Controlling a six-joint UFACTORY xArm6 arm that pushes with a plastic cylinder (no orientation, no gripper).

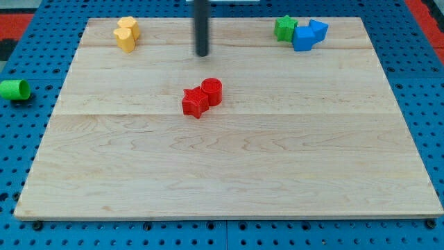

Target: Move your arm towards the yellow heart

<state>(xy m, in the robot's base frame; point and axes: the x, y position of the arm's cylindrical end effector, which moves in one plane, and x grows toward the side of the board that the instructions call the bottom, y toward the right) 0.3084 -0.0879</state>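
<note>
The yellow heart [125,39] lies near the board's top left corner, touching a second yellow block [129,26] just above it. My tip [202,53] is at the end of the dark rod near the top middle of the board, well to the right of the yellow heart and above the red blocks. It touches no block.
A red star [195,103] and a red cylinder [212,91] touch near the board's middle. A green star [284,28] and two blue blocks [308,35] cluster at the top right. A green cylinder [14,89] lies off the wooden board [229,173] at the left.
</note>
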